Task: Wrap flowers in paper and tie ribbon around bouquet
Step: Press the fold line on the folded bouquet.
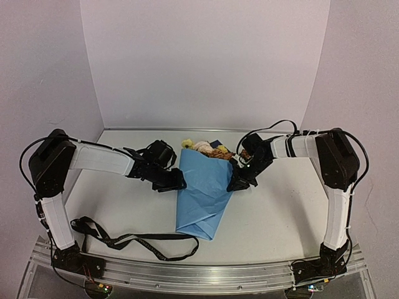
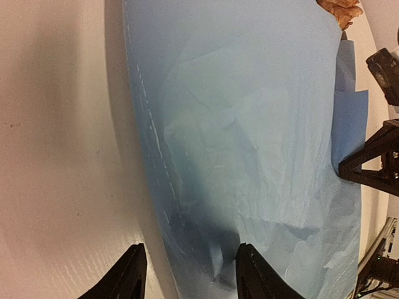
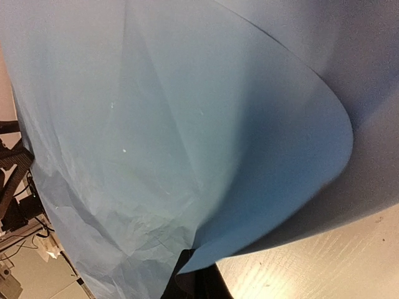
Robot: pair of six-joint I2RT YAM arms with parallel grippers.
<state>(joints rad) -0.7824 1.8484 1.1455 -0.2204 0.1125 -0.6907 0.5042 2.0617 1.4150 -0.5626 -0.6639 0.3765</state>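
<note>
Top external view shows the light blue paper sheet (image 1: 202, 193) folded into a cone around the small bunch of artificial flowers (image 1: 202, 146). Their yellow, pink and orange-brown heads come out at the far, wide end. The long axis of the cone runs from far to near, so it lies across the reach of both arms, which come from the two sides.

The left gripper (image 1: 177, 182) stands at the cone's left edge. In its wrist view the jaws are about half open. The paper edge lies between the two fingers, one over the white table (image 1: 280, 212) and one over the paper, but neither seems to press it, so I judge that it holds nothing.

The right gripper (image 1: 237, 182) is at the opposite edge, directly across the cone from the left one. It is fully closed, and its tips seem to pinch the paper flap there, although the paper hides most of the fingers in its own view.

The long narrow black ribbon (image 1: 140, 240) lies loose on the table, on the near side of the left gripper and towards that arm's base, its right end reaching the cone's near, narrow tip. It stretches mostly sideways along the near edge. The left arm is clearly nearer to it, so I think this free gripper should fetch it while the right one keeps the wrap shut.
</note>
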